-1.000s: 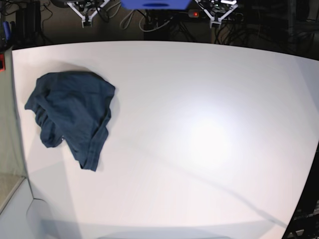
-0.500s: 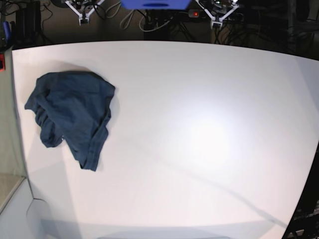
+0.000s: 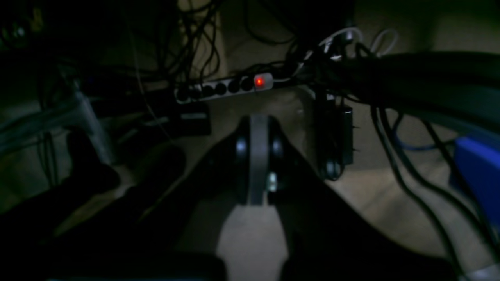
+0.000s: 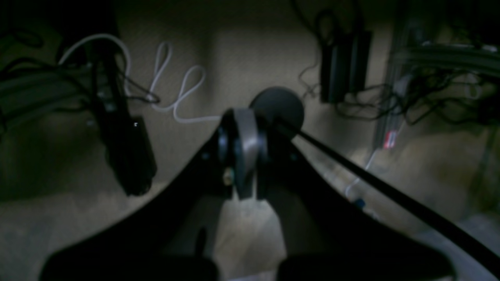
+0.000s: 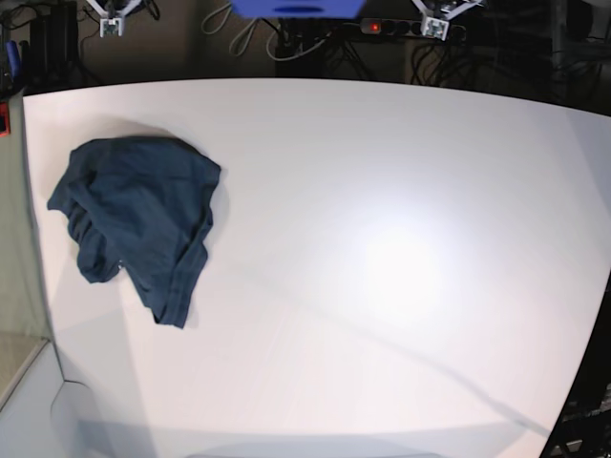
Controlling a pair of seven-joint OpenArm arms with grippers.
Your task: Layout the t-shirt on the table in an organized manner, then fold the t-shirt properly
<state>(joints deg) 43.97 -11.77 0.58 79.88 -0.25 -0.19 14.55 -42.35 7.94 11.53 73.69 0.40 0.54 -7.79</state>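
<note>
The dark navy t-shirt (image 5: 134,224) lies crumpled in a heap near the left end of the white table (image 5: 382,239). Both grippers hang beyond the table's far edge, well away from the cloth. My right gripper (image 5: 113,24) shows at the top left of the base view, my left gripper (image 5: 437,27) at the top right. In the left wrist view the left gripper (image 3: 258,119) has its fingers pressed together, holding nothing, over the dark floor. The right gripper (image 4: 243,113) in its wrist view is likewise shut and empty.
Behind the table lie a power strip with a red light (image 3: 224,86), tangled cables (image 4: 175,89), black adapters (image 4: 129,156) and a blue box (image 5: 296,8). A grey panel (image 5: 14,286) borders the table's left side.
Both grippers have moved outward along the top edge of the base view: the right one further left, the left one further right. The t-shirt has not moved.
</note>
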